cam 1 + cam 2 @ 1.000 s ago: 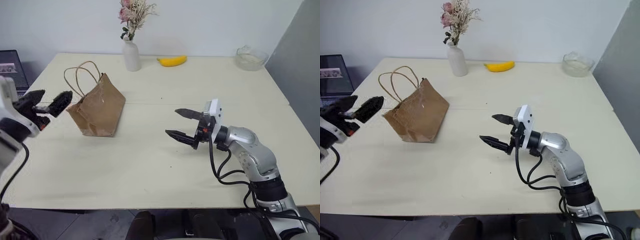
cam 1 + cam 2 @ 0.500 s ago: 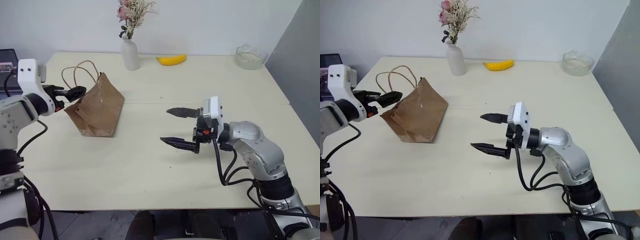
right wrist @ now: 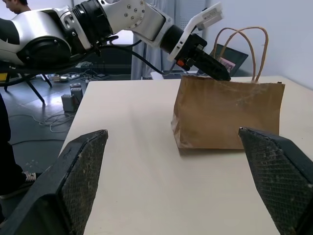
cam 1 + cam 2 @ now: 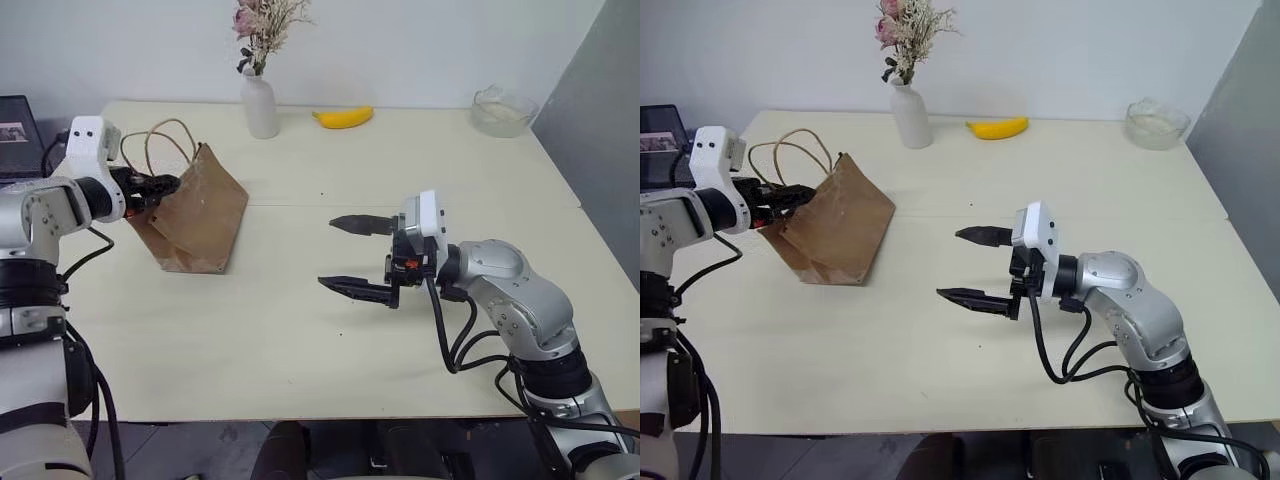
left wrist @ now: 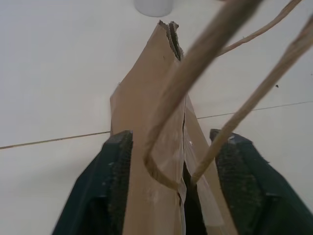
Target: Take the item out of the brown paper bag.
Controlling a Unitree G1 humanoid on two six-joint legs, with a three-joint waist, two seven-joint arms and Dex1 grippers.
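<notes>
Jaws of the left gripper [image 5: 171,186] straddle the top edge of the brown paper bag [image 4: 200,215], one finger [image 5: 110,186] on each side of the folded paper; whether they are pressing the paper or merely flanking it cannot be told. One twisted-paper handle loop [image 5: 195,93] crosses between the fingers in the left wrist view, with a second strand beside it. Jaws of the right gripper [image 4: 345,255] stand wide apart and hold nothing, the fingers [image 3: 78,181] pointing toward the bag from well away over the bare middle of the desk [image 4: 300,340].

The bag sits upright on the left part of the desk (its mouth pinched nearly flat, its sides creased), with both handles rising above the rim toward the left arm. The item named in the task cannot be seen; the bag's interior is hidden.

Along the far edge of the desk stand, well apart from one another, a white vase [image 4: 259,110] with dried flowers, a yellow banana [image 4: 344,120] lying on its side, and a clear glass bowl [image 4: 502,113] near the far-right corner. A dark screen [image 4: 18,135] sits beyond the desk's left edge. A seam line runs across the desk just beyond the bag.
</notes>
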